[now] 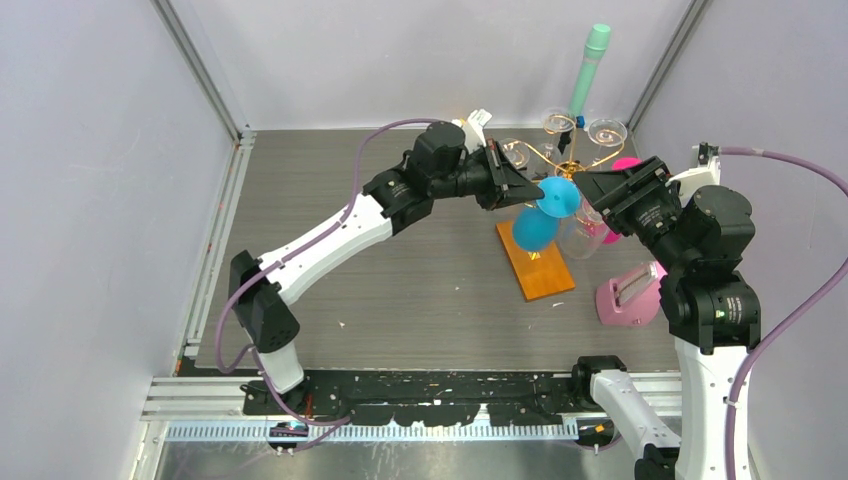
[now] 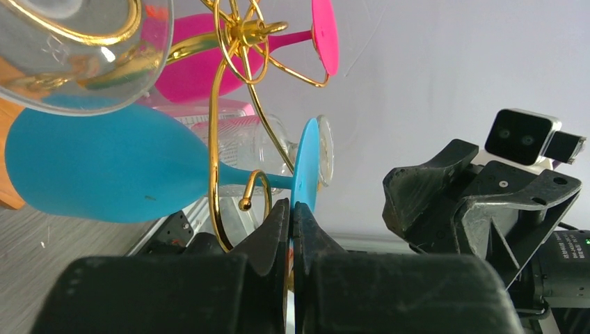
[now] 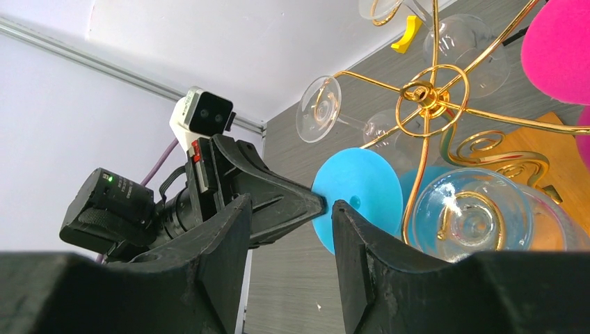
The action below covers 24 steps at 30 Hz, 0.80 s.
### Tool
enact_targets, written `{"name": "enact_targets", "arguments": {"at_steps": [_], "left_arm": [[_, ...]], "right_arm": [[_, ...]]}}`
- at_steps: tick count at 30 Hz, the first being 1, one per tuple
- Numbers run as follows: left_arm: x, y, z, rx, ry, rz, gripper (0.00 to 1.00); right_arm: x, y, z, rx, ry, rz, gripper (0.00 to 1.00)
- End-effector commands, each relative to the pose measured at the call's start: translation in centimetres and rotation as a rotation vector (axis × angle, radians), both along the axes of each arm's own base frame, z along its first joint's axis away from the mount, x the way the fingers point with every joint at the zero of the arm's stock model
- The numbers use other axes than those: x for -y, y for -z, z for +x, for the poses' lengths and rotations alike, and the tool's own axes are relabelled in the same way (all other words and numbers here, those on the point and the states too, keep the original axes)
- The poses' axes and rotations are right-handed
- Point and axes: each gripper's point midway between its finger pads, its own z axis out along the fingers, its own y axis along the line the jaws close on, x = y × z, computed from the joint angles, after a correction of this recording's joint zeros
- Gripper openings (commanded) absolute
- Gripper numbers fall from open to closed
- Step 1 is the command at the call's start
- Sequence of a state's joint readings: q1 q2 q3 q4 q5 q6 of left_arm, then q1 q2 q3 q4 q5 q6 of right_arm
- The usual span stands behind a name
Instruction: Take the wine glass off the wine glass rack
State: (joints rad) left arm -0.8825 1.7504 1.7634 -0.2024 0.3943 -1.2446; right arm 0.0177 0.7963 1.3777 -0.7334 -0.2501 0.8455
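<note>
Left hand [image 2: 292,209] pinched narrow on the foot rim of the blue wine glass [image 2: 104,167]. Glass hangs tilted on the wine glass rack [image 1: 570,168], stem threaded through a gold wire curl, bowl above the wooden base, clear of the table [image 1: 400,270]. Right hand [image 3: 289,209] wide, holding nothing, just beside the same foot. Step, as I read it: grasp made, removal not yet begun. Next move calls for drawing the stem out through the curl's open end, slowly. A clear glass [image 3: 473,216] hangs just beside the bowl and could be knocked.

Blue wine glass [image 1: 533,228], hung on gold wire rack [image 1: 570,168]
</note>
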Motion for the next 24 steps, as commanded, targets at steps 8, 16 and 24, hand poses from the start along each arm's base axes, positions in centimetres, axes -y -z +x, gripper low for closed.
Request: {"name": "enact_targets", "arguments": {"at_steps": [8,16,24], "left_arm": [[-2.9,-4.5,-4.2,0.122,0.06,-0.066,0.0],[-7.0,-5.0,-7.6,0.168,0.087,-0.089,0.0],[-15.0,-6.4,-6.0,0.2,-0.058,-0.127,0.0]], "right_arm": [[-0.3,-1.4,-0.2,0.055,-0.019,0.016,0.52],[-1.4,-1.6,-0.8,0.067,-0.087,0.033,0.53],[-3.9,-3.7,-2.1,0.138,-0.224,0.181,0.54]]}}
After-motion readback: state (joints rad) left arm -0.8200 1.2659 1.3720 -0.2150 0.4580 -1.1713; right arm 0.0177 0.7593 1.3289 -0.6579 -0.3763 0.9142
